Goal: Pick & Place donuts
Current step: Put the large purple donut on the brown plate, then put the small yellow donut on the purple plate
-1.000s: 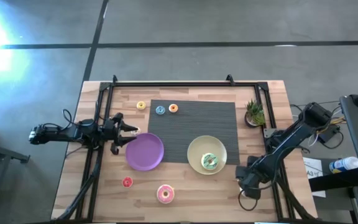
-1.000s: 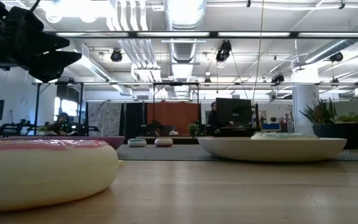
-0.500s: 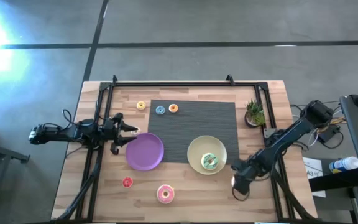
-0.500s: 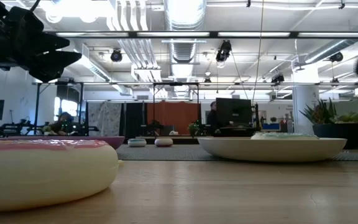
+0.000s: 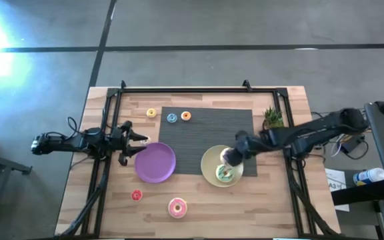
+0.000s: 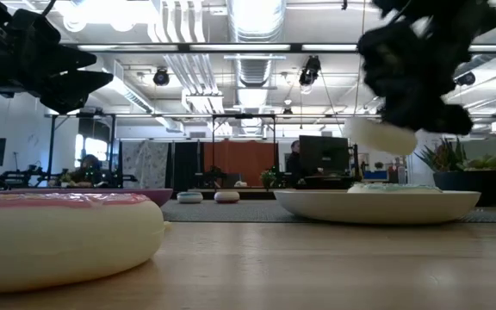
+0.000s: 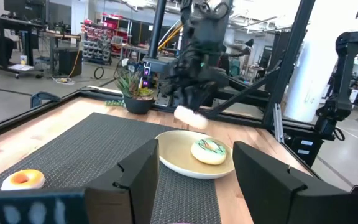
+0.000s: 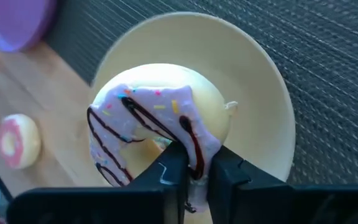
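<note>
My right gripper [image 5: 231,157] hangs over the pale-yellow plate [image 5: 209,160], shut on a white donut with dark streaks [image 8: 148,124]. A green donut [image 5: 225,174] lies flat in that plate. A pink donut [image 5: 177,208] and a tiny red one [image 5: 137,195] lie on the wood near the front. Tiny yellow [image 5: 151,113], blue [image 5: 172,118] and orange [image 5: 186,116] donuts lie at the back. My left gripper [image 5: 142,143] stands open at the purple plate's [image 5: 155,162] left rim, holding nothing. My right gripper pinches one side of the white donut's ring [image 8: 194,146] between its two fingers, right where a dark streak runs. The fingers slant down from the table's right. The donut [image 6: 379,135] hangs tilted below them, lifted clear above the plate and the green donut.
A dark ribbed mat [image 5: 209,127] lies under the pale-yellow plate. A small potted plant [image 5: 273,121] stands at the back right. A black frame [image 5: 199,89] runs along the table's far and side edges.
My right gripper has swung from the table's near right corner toward the far left and now stands over the pale-yellow plate, carrying the white donut lifted clear of the wood.
</note>
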